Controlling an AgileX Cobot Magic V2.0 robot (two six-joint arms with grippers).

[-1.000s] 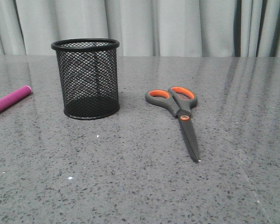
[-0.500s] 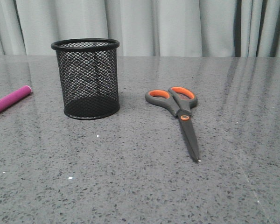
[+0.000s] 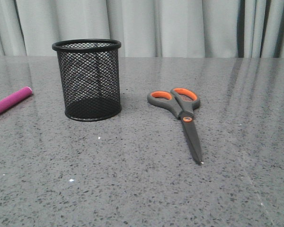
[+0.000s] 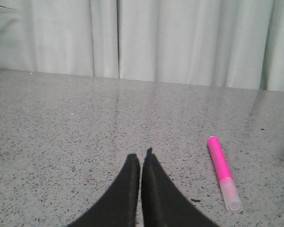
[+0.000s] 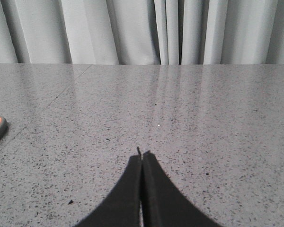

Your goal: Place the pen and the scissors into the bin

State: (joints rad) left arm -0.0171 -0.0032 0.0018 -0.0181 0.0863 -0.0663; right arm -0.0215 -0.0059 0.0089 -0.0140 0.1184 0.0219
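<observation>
Left tool (image 4: 141, 158) has its fingers pressed together, nothing between them, sitting low over the speckled grey table (image 4: 61, 123). The pink pen (image 4: 222, 171) lies flat near it, off to one side, not touching.

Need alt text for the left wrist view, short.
The left gripper, shut and empty, sits above a grey speckled table; the pink pen lies flat beside it, untouched. Pale curtains hang behind.

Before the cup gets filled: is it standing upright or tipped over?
Upright. The cup rests on its flat base, round rim on top, on the table.
</observation>
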